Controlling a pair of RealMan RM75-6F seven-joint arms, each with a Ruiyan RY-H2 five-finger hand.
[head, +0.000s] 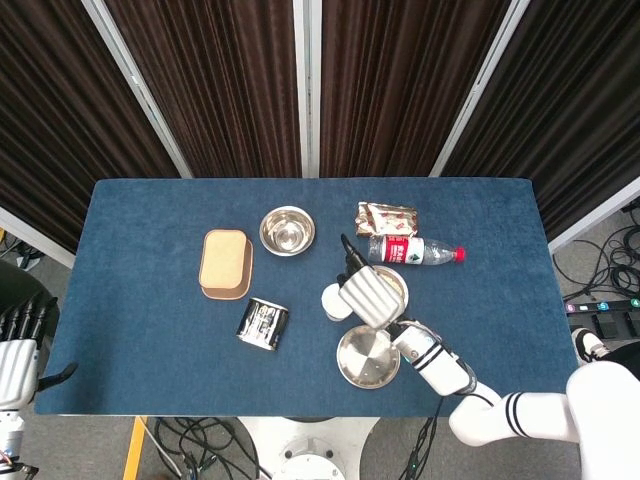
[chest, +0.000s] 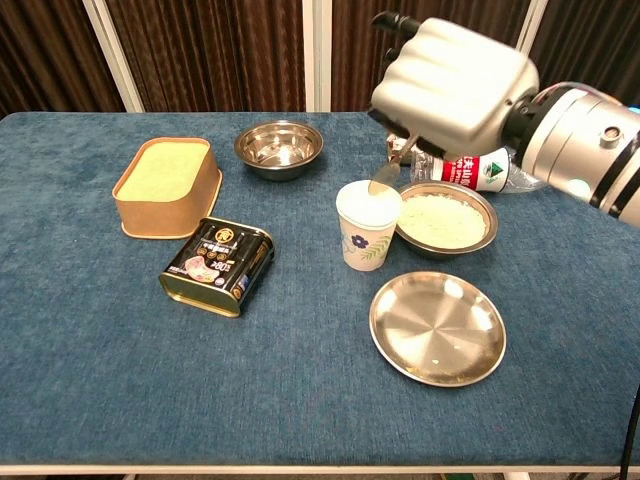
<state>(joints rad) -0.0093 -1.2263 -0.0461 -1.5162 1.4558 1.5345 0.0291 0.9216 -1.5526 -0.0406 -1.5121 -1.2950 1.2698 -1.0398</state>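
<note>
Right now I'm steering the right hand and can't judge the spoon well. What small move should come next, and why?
Probably ease the spoon a little lower and left, then tip it. The right hand holds it with its bowl at the cup's far rim, beside the bowl of pale powder. Centring it over the cup's mouth first should keep any powder from spilling. Whether the spoon is loaded, I can't tell.

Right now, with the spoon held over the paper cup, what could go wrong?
The spoon in the right hand hangs right at the rim of the paper cup; a nudge may tip the light cup. The bowl of pale powder sits close beside the cup, so the hand may knock it. Powder could spill onto the blue cloth.
</note>
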